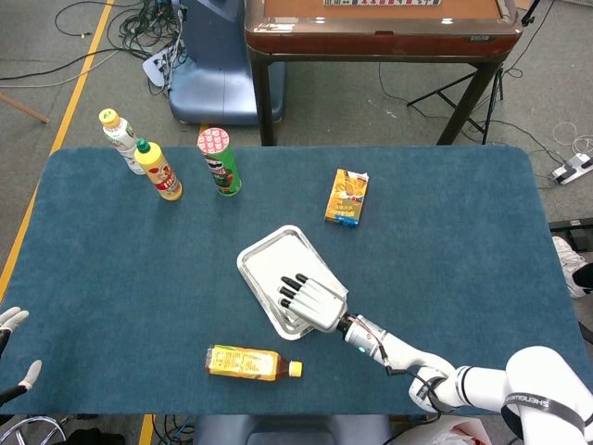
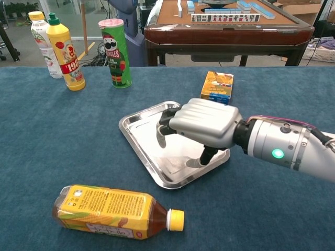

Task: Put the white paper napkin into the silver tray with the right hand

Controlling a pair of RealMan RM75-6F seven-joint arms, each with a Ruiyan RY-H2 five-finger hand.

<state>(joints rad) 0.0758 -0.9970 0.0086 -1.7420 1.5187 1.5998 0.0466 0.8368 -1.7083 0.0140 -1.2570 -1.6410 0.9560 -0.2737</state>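
Napkin placement cannot be confirmed from either view: no white paper napkin is plainly seen on the table, and the floor of the silver tray shows only a pale, reflective patch in the head view that may be paper or may be bare metal. The right hand is held palm-down over the near half of the tray, its fingers bent downward toward the tray floor with a finger or thumb reaching close to the metal; whether anything is pinched beneath the palm cannot be told, since the underside is hidden by the hand's own back. Such a posture is judged to suit a release or a pressing-down of something thin inside the raised rim, which is there to keep light paper from sliding off. The left hand is seen only at the table's near left edge, fingers spread and holding nothing, kept well apart because the task is given to the right. A tea bottle is lying on its side just before the tray, while the crisps can, the yellow sauce bottle, the white bottle and the orange carton are set along the far side, clear of the working area.
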